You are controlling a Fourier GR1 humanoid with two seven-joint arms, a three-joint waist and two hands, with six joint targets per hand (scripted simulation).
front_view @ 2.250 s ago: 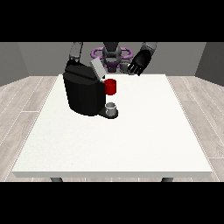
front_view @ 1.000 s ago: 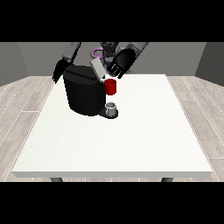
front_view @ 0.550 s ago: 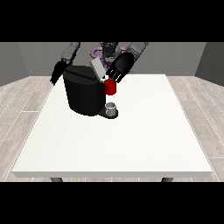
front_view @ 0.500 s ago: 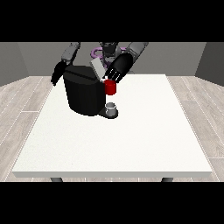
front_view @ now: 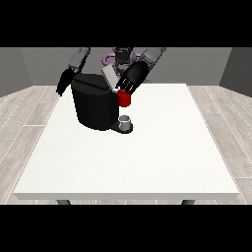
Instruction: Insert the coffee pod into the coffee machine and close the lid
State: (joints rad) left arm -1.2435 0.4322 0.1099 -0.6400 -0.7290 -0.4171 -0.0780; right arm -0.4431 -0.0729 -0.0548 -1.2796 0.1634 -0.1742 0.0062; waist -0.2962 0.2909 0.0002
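Since two seconds ago the hand at the view's right [front_view: 132, 78] has come down from beside the robot's torso to the grey raised lid [front_view: 109, 77] of the bulky black coffee machine [front_view: 94, 101]. Its fingers [front_view: 126, 88] curl down at the lid's front edge, just above the red brew head [front_view: 124, 99]; whether they pinch anything I cannot tell. The coffee pod cannot be made out. A small grey cup [front_view: 125, 122] sits on the machine's base. The hand at the view's left [front_view: 64, 82] hangs beside the machine, fingers relaxed. The white table [front_view: 147, 157] carries the machine.
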